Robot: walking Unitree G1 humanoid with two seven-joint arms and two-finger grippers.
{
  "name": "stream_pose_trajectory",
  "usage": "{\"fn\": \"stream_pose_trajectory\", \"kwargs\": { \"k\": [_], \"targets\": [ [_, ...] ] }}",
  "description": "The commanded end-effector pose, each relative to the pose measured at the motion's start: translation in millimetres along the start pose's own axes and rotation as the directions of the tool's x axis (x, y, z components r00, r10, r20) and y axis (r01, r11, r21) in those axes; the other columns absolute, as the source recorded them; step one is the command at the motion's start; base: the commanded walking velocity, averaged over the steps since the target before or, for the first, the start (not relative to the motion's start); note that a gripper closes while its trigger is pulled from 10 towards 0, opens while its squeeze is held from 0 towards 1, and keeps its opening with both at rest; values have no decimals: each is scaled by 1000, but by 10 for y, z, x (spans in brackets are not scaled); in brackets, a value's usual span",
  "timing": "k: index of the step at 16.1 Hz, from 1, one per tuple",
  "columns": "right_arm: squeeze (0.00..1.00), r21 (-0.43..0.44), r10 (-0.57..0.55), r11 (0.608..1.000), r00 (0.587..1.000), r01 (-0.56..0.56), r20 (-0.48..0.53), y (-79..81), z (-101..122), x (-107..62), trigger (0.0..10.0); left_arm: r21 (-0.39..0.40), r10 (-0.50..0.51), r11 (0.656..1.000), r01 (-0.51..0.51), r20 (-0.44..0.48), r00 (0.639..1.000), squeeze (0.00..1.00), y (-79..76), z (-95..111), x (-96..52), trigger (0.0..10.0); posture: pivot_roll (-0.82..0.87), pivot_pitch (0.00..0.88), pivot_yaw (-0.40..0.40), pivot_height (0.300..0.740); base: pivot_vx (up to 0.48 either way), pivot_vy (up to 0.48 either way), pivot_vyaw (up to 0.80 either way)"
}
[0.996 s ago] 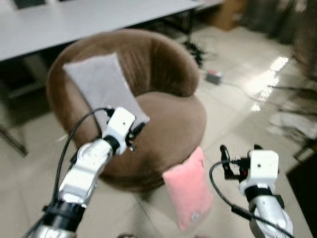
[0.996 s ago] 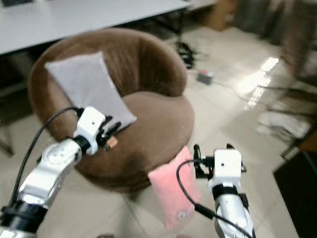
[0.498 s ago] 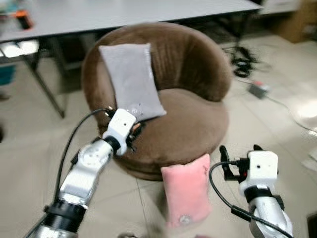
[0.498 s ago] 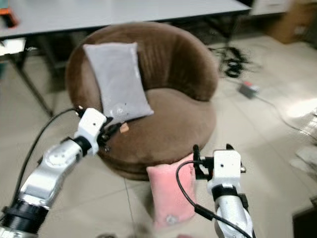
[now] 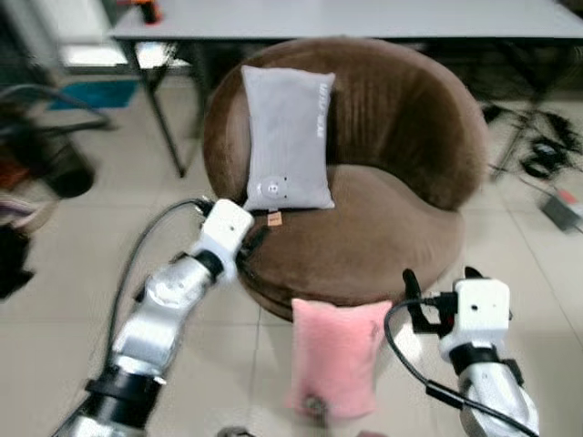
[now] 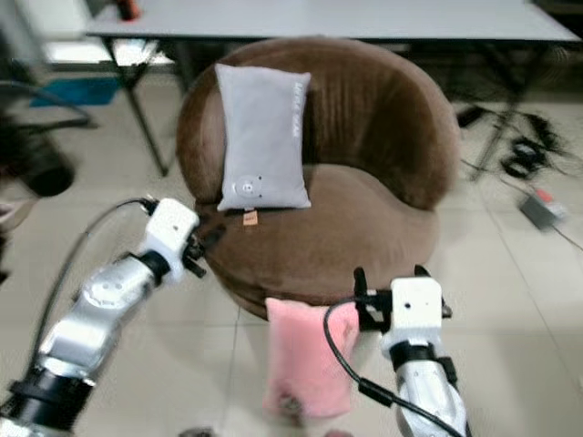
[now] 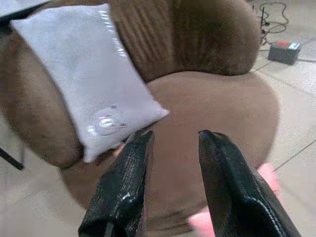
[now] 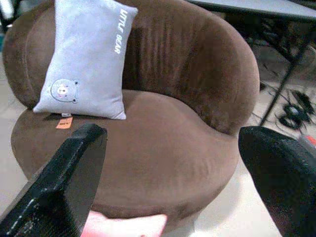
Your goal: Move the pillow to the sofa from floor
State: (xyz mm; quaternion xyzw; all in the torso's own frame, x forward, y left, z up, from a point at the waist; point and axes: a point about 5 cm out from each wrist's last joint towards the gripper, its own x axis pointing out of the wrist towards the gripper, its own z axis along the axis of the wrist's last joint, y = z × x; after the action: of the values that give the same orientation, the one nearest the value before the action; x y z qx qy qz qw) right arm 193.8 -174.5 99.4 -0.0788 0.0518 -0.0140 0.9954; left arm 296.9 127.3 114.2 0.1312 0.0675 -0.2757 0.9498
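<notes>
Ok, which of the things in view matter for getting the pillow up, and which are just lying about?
For the job:
- pink pillow on the floor, against the sofa's front
- brown round sofa
- right claw, open, beside the pink pillow
- left claw, open, at the sofa's edge

Lying about:
- grey pillow, already on the sofa
- table behind
- cables on the floor

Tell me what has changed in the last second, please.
Only the camera swung: the whole scene slid rightward in view. The pink pillow still stands on the floor against the brown sofa, the grey pillow still on it. Both grippers, left and right, stay open, holding nothing.
</notes>
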Motion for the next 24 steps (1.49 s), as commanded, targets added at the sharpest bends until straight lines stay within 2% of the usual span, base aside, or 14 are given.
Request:
{"fn": "stream_pose_trajectory", "kwargs": {
  "k": [1,4,7,9,13,15,16,19,24],
  "targets": [
    [0,2,33,999,999,-33,17,36,30,-7,10000,10,30,999,-30,19,999,0,78,10,-49,10000,-67,57,34,740,0,-480,800],
    [0,-9,106,994,994,-106,9,114,14,-19,10000,22,49,999,-50,26,998,0,120,-12,-113,10000,-64,57,32,740,0,-480,800],
    [0,-10,114,993,993,-114,9,114,3,-20,10000,9,82,997,-83,57,995,0,138,3,-183,10000,-54,59,29,740,0,-480,800],
    [0,-10,119,993,993,-119,8,119,-5,-23,10000,1,113,994,-113,110,988,0,139,41,-238,10000,-53,58,29,740,0,-480,800],
    [0,-13,130,991,991,-130,9,139,-16,-10,10000,-15,143,990,-142,164,976,0,126,69,-274,10000,-48,49,24,740,0,-447,800],
    [0,3,117,993,993,-117,4,120,-33,-2,10000,-54,145,989,-138,163,976,0,114,56,-275,10000,-50,46,22,740,0,0,400],
    [0,5,119,993,993,-119,1,116,-39,-3,10000,-34,152,988,-149,164,975,0,122,59,-279,10000,-50,46,22,740,0,0,0],
    [0,-24,150,988,989,-149,0,152,-44,-7,10000,-46,126,992,-119,198,972,0,113,83,-289,10000,-50,45,19,740,0,0,0],
    [0,-30,156,987,988,-156,4,179,-32,7,10000,-52,123,992,-115,205,971,0,118,89,-287,10000,-49,51,17,740,365,0,800]
  ]
}}
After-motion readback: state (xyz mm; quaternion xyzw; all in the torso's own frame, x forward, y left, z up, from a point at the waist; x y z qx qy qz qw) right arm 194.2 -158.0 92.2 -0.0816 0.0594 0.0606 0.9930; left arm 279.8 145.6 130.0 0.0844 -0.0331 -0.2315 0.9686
